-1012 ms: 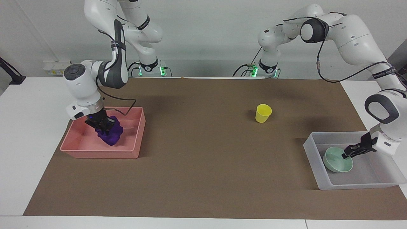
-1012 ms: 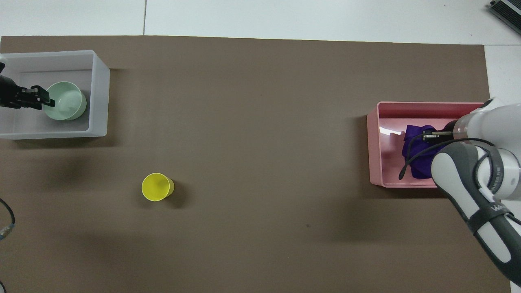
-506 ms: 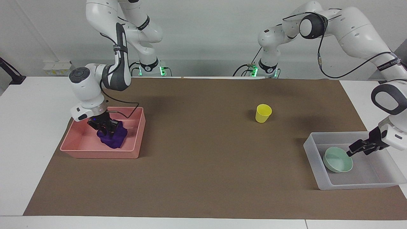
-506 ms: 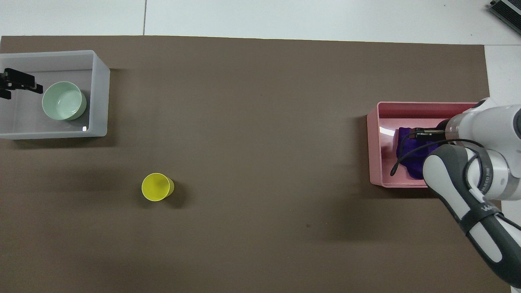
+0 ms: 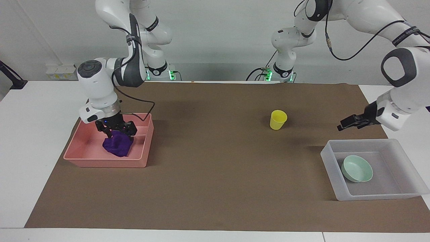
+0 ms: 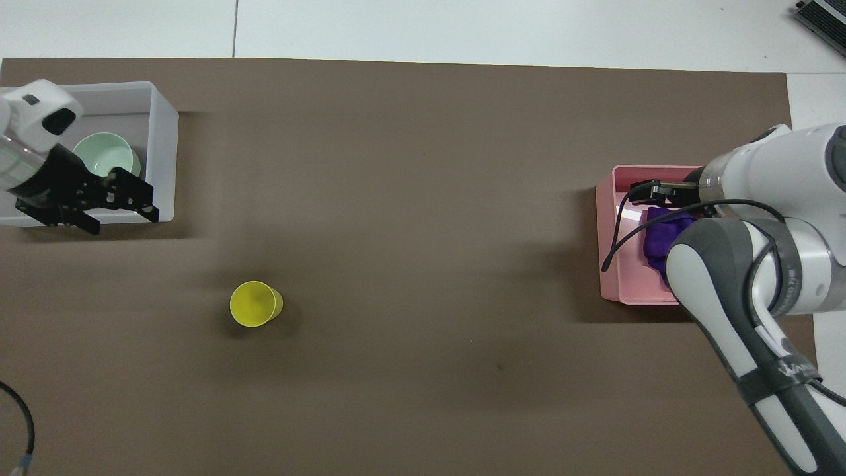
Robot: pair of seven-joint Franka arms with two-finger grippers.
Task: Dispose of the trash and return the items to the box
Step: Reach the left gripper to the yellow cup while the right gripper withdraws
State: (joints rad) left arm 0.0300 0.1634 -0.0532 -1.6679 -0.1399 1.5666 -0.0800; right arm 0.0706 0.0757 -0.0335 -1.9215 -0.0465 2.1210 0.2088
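Note:
The purple cloth wad point(image 5: 117, 145) lies in the pink tray point(image 5: 104, 163); it also shows in the overhead view point(image 6: 661, 233). My right gripper point(image 5: 118, 131) is open just above the wad, its fingers spread over the wad's top. The mint-green bowl point(image 5: 357, 168) sits in the translucent box point(image 5: 327, 155), at the end of the box that faces the table's middle. My left gripper point(image 5: 348, 123) is open and empty, raised over the mat beside the box's edge nearer to the robots. The yellow cup point(image 5: 278, 119) stands upright on the mat, nearer to the robots than the box.
A brown mat point(image 5: 215, 174) covers most of the white table. The pink tray point(image 6: 608, 244) is at the right arm's end, the box point(image 6: 162, 152) at the left arm's end. The cup point(image 6: 254, 304) stands alone between them.
My left gripper let go of the bowl, rose out of the box and moved toward the cup. My right gripper opened, left the wad in the pink tray and lifted slightly.

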